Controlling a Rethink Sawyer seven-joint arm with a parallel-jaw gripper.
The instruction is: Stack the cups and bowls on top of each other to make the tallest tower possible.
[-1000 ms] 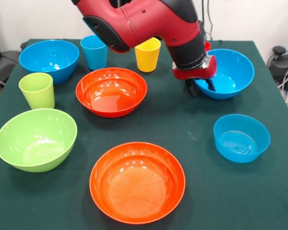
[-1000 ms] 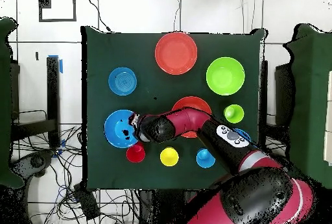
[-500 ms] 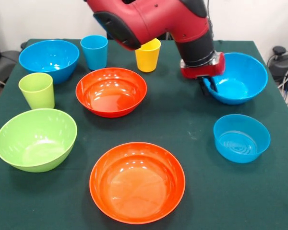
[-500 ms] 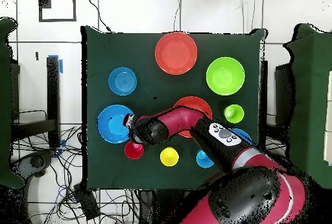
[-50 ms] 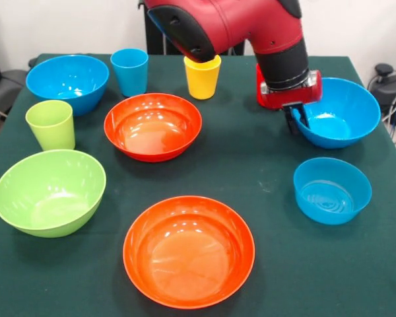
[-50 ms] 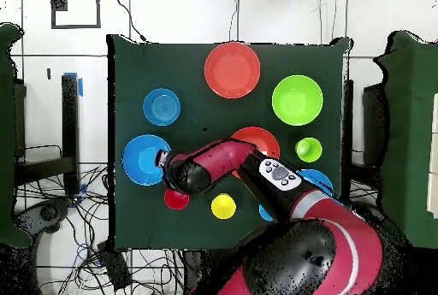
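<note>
Gripper [image 5: 297, 119] clamped on near rim of blue bowl [image 5: 340, 112] at table's [image 5: 251, 165] side, bowl on the cloth, small blue bowl [image 5: 332, 190] near it, orange bowls [image 5: 153, 125], cups and green bowl [image 5: 49, 191] spread apart, nothing stacked.

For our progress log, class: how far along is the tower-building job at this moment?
Done: nothing is stacked; every bowl and cup stands apart on the table. In hand: the gripper is at the rim of the deep blue bowl; a firm grip cannot be confirmed. Left: the whole tower, including both orange bowls and the yellow cup.
</note>
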